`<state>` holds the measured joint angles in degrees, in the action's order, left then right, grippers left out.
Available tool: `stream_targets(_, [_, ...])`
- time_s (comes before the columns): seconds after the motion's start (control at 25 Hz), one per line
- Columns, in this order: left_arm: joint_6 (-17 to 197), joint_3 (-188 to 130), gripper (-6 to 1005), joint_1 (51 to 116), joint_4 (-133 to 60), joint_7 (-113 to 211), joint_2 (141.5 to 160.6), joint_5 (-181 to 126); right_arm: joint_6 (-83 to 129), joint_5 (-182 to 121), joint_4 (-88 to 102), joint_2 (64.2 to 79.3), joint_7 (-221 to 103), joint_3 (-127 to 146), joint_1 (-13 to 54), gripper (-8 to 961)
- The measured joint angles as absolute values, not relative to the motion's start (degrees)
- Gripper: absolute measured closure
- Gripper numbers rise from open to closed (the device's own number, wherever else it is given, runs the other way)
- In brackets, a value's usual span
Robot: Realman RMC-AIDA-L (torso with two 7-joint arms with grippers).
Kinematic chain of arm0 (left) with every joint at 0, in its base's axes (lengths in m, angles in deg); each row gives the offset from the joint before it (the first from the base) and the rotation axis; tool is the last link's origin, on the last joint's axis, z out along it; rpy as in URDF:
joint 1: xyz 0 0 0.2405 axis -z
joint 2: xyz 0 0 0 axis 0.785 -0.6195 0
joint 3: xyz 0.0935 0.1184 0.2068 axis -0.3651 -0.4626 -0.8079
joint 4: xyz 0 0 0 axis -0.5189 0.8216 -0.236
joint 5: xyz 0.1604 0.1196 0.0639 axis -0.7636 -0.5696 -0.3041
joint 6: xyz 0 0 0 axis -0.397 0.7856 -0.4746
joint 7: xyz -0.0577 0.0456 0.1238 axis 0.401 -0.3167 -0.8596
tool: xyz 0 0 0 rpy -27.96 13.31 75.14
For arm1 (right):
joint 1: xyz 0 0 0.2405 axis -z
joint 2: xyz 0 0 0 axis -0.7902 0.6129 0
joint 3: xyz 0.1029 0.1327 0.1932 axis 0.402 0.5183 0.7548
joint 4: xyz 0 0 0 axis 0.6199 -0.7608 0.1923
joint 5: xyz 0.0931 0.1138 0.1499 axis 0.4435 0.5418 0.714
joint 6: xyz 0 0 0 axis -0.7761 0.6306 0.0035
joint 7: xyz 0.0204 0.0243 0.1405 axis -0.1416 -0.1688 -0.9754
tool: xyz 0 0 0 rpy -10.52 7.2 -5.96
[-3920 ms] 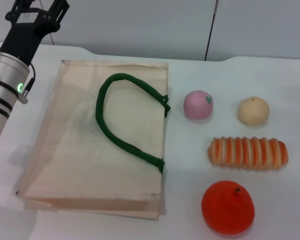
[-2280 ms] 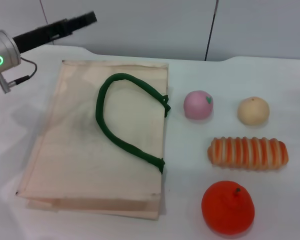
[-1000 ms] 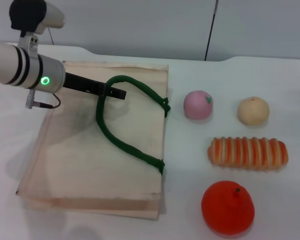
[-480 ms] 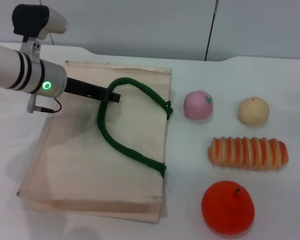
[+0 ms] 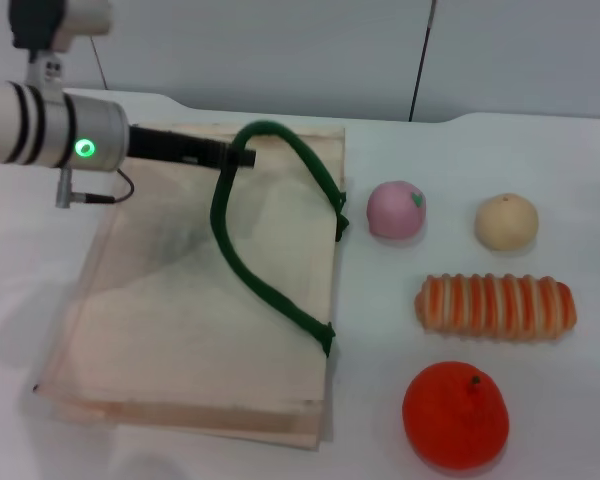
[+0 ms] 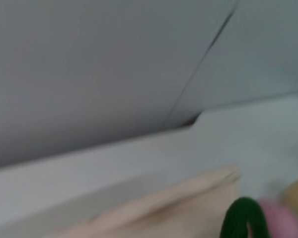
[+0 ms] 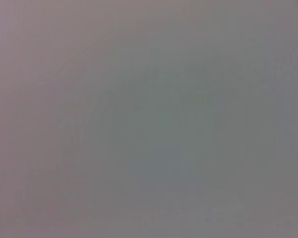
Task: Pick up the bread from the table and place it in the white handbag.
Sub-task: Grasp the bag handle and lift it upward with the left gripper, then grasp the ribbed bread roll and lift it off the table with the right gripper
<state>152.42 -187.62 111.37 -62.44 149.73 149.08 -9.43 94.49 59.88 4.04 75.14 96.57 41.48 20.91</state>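
The bread, a ribbed roll with orange and cream stripes, lies on the white table at the right, untouched. The white handbag lies flat at the left. Its dark green rope handle is raised at the far end. My left gripper reaches in from the left over the bag's far edge and is shut on the handle's top loop. The left wrist view shows the handle and the bag's edge. The right gripper is out of view; its wrist view shows only grey wall.
A pink ball and a round tan bun sit beyond the bread. An orange fruit sits in front of it. A grey wall rises behind the table's far edge.
My left arm swung down from the far left onto the bag's handle, closed on it and lifted it. The handle's loop now stands higher and farther back, and the bag has shifted slightly.
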Motion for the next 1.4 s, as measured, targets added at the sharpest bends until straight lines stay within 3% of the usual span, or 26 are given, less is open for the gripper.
stream_targets(0.56, [182.5, -187.6, 893, 105.2, -62.8, 140.5, 143.38, 16.3, 100.7, 57.1, 7.3, 74.88, 84.9, 40.6, 21.6, 82])
stream_targets(0.84, [186.2, -187.7, 893, 105.5, -64.4, 142.8, 142.73, 15.4, 109.5, 42.4, 16.1, 73.91, 75.5, 37.5, 19.5, 82])
stream_targets(1.12, [186.4, -187.7, 893, 105.5, -65.5, 144.2, 142.7, 14.8, 115.1, 27.7, 22.9, 71.25, 67.7, 24.9, 15.7, 83])
stream_targets(1.4, [186.1, -187.7, 893, 105.8, -65.6, 144.3, 142.7, 13.8, 115.2, 22.1, 25.7, 71.67, 64.6, 15.5, 14.3, 83])
